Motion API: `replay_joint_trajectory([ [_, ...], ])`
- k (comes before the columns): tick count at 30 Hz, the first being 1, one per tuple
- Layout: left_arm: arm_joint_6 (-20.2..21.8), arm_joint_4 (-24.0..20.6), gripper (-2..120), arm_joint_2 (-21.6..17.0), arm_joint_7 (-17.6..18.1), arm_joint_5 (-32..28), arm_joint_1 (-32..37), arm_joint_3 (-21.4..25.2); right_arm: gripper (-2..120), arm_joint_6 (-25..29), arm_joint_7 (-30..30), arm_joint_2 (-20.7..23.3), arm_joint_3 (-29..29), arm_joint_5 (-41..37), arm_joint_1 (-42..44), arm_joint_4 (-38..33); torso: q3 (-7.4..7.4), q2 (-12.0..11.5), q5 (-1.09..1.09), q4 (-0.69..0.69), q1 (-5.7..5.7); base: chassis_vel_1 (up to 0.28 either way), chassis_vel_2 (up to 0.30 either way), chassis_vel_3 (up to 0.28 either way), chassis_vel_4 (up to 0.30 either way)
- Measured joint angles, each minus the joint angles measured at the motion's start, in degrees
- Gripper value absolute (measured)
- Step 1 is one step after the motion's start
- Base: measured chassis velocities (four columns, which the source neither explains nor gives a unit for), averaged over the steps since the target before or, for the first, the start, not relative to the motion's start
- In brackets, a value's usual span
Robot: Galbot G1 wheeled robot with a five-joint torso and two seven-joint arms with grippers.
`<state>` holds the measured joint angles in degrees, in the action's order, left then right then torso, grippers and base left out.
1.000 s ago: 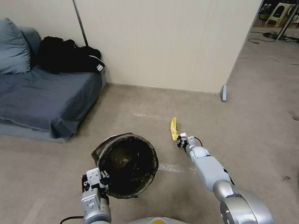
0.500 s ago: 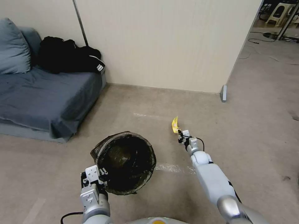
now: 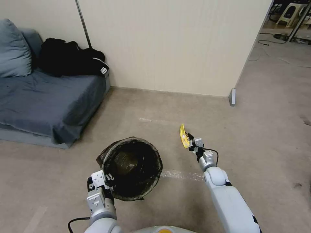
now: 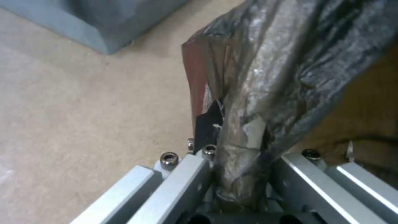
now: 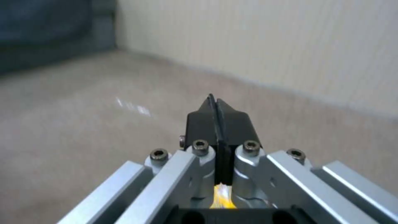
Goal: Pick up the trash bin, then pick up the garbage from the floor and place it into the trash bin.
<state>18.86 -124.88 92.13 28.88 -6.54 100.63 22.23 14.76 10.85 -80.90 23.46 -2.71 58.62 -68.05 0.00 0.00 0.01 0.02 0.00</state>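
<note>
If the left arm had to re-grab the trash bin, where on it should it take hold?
Likely the near rim of the trash bin, from the robot's side, one finger inside, one outside. The bag-covered wall is thin there, and the left gripper is shut on just that edge.

Bag-lined trash bin (image 3: 131, 168) tilted; yellow wrapper (image 3: 183, 136) held aloft.

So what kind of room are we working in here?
Probably a staged living-room corner: a low blue-grey fabric sofa with a cushion and black clothes, a beige panel wall, and plastic stools past the opening.
</note>
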Motion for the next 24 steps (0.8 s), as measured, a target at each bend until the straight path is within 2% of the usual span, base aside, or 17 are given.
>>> replay_joint_trajectory([
  [1, 0.02, 0.55, 0, 0.00, 0.01, 0.00, -0.37, -0.19, 0, 0.35, 0.44, 0.25, 0.03, -0.05, 1.96, -3.68, 0.00, 0.00, -0.07, -0.05, 0.00, 0.000, 0.000, 0.000, 0.000],
  [2, 0.03, 0.75, 0, 0.00, -0.13, 0.00, -0.62, -0.40, 0, 0.68, 0.79, 0.35, 0.03, -0.06, 3.62, -6.78, -0.01, 0.00, -0.04, -0.04, 0.00, 0.000, 0.000, 0.000, 0.000],
  [6, 0.03, 0.91, 0, 0.00, -0.03, 0.00, -0.88, -0.30, 0, 1.25, 1.49, 0.35, 0.05, 0.12, 7.64, -12.32, 0.00, 0.00, -0.01, -0.02, 0.00, 0.000, 0.000, 0.000, 0.000],
  [8, 0.03, 0.92, 0, 0.00, -0.01, 0.00, -0.90, -0.30, 0, 1.25, 1.05, 0.18, -0.01, 0.43, 7.67, -12.27, -0.01, 0.01, -0.01, -0.03, 0.00, 0.000, 0.000, 0.000, 0.000],
  [10, 0.02, 0.92, 0, 0.00, -0.02, 0.02, -0.91, -0.35, 0, 1.11, -0.05, -0.14, -0.15, 0.81, 6.64, -11.03, -0.01, 0.00, -0.01, -0.03, -0.01, 0.000, 0.000, 0.000, 0.000],
  [13, -0.01, 0.92, 0, 0.00, -0.04, 0.32, -0.66, -0.61, 2, -0.70, -2.07, -0.80, -0.36, 2.15, 1.77, -4.09, 0.00, 0.01, -0.01, -0.01, 0.00, 0.000, 0.000, 0.000, 0.000],
  [14, -0.01, 0.92, 0, 0.00, -0.04, 0.32, -0.66, -0.61, 2, -0.70, -2.07, -0.80, -0.36, 2.15, 1.77, -4.09, 0.00, 0.01, -0.01, -0.01, 0.00, 0.000, 0.000, 0.000, 0.000],
  [16, -0.10, 0.85, 0, 0.00, -0.08, 0.53, -0.33, -0.65, 12, -1.30, -2.64, -1.12, -0.64, 2.75, -1.60, 1.60, 0.00, 0.00, -0.01, -0.02, 0.00, 0.000, 0.000, 0.000, 0.000],
  [18, -0.12, 0.80, 0, 0.00, -0.09, 0.56, -0.19, -0.65, 15, -1.44, -2.76, -1.22, -0.72, 2.93, -2.65, 3.39, 0.00, 0.00, 0.00, -0.02, 0.00, 0.000, 0.000, 0.000, 0.000],
  [21, -0.20, 0.78, 0, 0.00, -0.13, 0.75, 0.01, -0.60, 30, -2.95, -3.21, -1.80, -1.37, 3.47, -8.30, 11.16, 0.00, 0.00, 0.00, -0.03, 0.00, 0.000, 0.000, 0.000, 0.000],
  [22, -0.20, 0.78, 0, 0.00, -0.13, 0.75, 0.01, -0.60, 30, -2.95, -3.21, -1.80, -1.37, 3.47, -8.30, 11.16, 0.00, 0.00, 0.00, -0.03, 0.00, 0.000, 0.000, 0.000, 0.000],
  [24, -0.23, 0.96, 0, 0.00, -0.15, 0.92, -0.14, -0.62, 38, -4.69, -3.27, -2.05, -1.92, 3.47, -11.49, 13.66, 0.00, 0.00, 0.00, -0.03, 0.00, 0.000, 0.000, 0.000, 0.000],
])
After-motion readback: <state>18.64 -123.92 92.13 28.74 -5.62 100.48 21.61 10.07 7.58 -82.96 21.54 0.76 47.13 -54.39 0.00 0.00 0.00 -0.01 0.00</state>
